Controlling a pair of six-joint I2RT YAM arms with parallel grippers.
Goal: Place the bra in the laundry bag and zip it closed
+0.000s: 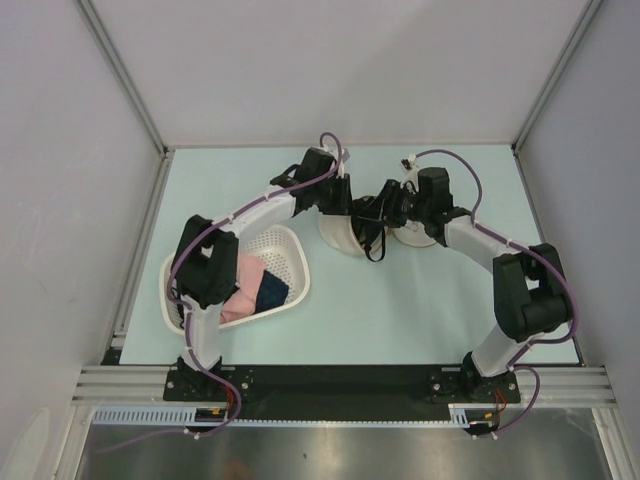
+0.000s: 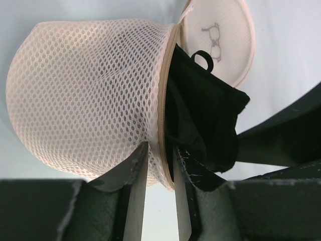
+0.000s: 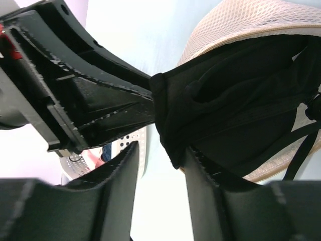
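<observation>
The cream mesh laundry bag stands open on its edge at the table's middle, its logo half swung back. The black bra sits partly inside and bulges out past the zip rim, one thin strap loop showing. My left gripper comes from the left and is closing on the bag's rim, mesh and zip between its fingers. My right gripper faces it from the right, jaws apart. A folded edge of the bra hangs between them against the right finger.
A white perforated basket stands at the left beside the left arm, holding a pink garment and a dark navy cloth. Its wall shows behind my right fingers. Grey walls enclose the table on three sides.
</observation>
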